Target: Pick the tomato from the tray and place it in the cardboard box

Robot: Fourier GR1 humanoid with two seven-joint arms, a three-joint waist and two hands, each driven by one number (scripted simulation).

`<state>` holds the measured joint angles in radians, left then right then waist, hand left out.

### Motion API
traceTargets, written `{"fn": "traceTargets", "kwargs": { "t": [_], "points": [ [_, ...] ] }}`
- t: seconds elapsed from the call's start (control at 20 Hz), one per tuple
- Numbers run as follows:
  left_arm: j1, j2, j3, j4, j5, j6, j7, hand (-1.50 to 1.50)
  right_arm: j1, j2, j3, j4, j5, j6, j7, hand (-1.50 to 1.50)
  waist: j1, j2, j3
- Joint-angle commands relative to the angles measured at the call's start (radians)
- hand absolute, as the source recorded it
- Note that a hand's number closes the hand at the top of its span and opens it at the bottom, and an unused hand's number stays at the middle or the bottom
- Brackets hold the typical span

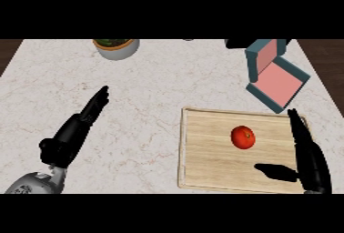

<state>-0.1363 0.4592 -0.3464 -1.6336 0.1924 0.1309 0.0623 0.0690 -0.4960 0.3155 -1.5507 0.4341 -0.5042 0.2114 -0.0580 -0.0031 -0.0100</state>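
Observation:
A red tomato (243, 137) lies on the wooden tray (208, 154) at the right of the counter. My right hand (310, 159) is open over the tray's right edge, fingers straight and pointing away, thumb stretched left just below the tomato; it does not touch the tomato. An open box (275, 75), teal outside and pink inside, sits beyond the tray at the back right, lid raised. My left hand (74, 132) rests open on the counter at the left, fingers straight.
A white pot with a green plant (117, 47) stands at the back, left of centre. A dark object (236, 43) shows behind the box. Bare marble counter (154, 82) lies between my left hand and the tray.

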Motion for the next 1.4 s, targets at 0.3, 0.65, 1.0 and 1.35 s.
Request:
{"fn": "traceTargets", "kwargs": {
  "t": [0.3,0.65,1.0,1.35],
  "points": [
    [-0.067,-0.079,-0.026,0.083,-0.042,0.017,-0.010,0.00,0.068,-0.156,0.115,-0.537,0.205,0.347,0.601,-1.50,0.020,-0.002,0.003],
    [-0.108,-0.086,-0.005,0.088,-0.036,-0.031,0.019,0.00,-0.068,-0.086,0.101,-0.733,0.029,0.612,0.963,-1.50,0.062,0.004,0.008],
    [-0.124,-0.146,0.004,0.083,-0.100,-0.028,0.049,0.00,-0.137,0.055,0.090,-0.589,0.084,0.594,0.962,-1.50,0.058,0.003,0.010],
    [-0.081,-0.155,0.046,0.138,-0.105,-0.094,-0.033,0.00,-0.211,0.152,0.075,-0.382,0.115,0.609,0.921,-1.50,0.062,0.004,0.010]
  ]
}}
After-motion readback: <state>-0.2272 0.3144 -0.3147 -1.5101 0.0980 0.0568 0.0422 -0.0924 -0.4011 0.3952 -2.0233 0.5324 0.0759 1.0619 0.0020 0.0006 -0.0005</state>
